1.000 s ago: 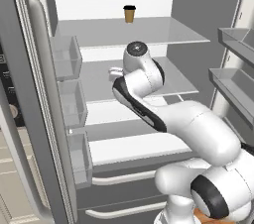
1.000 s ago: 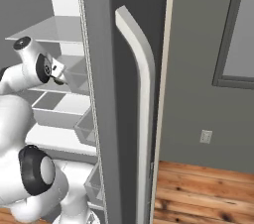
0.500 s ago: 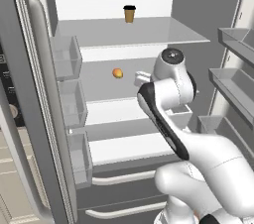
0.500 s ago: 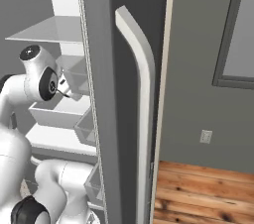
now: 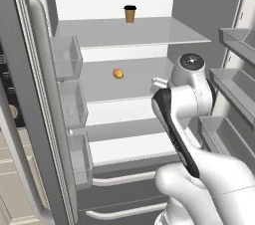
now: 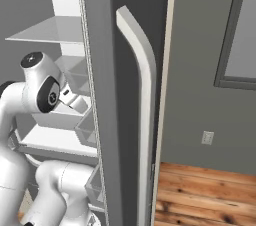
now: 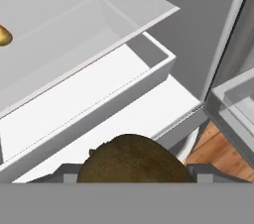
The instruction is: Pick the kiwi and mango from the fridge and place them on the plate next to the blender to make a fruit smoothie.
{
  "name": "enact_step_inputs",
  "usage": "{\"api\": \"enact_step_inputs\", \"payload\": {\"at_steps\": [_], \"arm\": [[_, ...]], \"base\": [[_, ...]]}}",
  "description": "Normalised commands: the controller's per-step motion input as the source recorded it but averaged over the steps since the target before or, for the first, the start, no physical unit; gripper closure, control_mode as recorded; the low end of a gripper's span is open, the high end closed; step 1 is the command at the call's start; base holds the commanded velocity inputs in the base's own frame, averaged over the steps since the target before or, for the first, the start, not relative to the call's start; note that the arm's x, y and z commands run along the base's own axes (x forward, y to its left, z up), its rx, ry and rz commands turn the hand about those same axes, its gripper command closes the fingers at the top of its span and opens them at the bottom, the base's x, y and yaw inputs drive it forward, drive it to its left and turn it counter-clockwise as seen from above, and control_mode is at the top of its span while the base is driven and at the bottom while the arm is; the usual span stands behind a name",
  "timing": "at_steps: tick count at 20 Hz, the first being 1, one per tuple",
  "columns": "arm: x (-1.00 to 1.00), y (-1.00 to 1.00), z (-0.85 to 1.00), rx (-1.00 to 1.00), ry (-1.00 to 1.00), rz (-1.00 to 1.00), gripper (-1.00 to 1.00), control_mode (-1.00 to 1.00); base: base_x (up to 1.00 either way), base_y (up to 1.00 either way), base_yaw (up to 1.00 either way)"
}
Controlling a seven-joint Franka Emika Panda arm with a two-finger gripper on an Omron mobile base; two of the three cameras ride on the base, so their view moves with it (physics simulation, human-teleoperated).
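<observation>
The brown kiwi (image 7: 131, 157) sits between my fingertips at the bottom of the hand view, with my gripper (image 7: 131, 174) shut on it. My hand (image 6: 75, 101) hangs at the right side of the open fridge (image 5: 199, 10), in front of its middle shelf. On that shelf, to the left of my hand, lies the orange-yellow mango (image 5: 118, 73), which the hand view catches at its left edge (image 7: 2, 35). The plate and the blender are out of view.
A brown paper cup with a black lid (image 5: 130, 13) stands on the top shelf. Clear door bins line the left door (image 5: 67, 57) and the right door (image 5: 234, 84). The grey right door with its long handle (image 6: 142, 95) stands close beside my arm. Wooden floor (image 6: 200, 195) lies below.
My arm has swung to the right and back from the middle shelf with the kiwi in the gripper. The mango, hidden behind the arm a second ago, now shows on the shelf.
</observation>
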Motion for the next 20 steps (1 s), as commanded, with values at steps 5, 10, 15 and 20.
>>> {"api": "enact_step_inputs", "payload": {"at_steps": [5, 10, 15, 20], "arm": [[-0.04, 0.00, 0.00, 0.00, 0.07, 0.01, 1.00, -1.00], [-0.12, 0.00, -0.01, 0.00, 0.01, 0.00, 1.00, 1.00], [0.00, 0.00, 0.00, 0.00, 0.00, 0.00, 1.00, 1.00], [0.00, 0.00, 0.00, 0.00, 0.00, 0.00, 1.00, 1.00]], "base": [[0.00, 0.00, 0.00], [-0.24, 0.00, 0.00], [-0.87, 0.21, 0.00], [-0.80, 0.37, -0.02]]}}
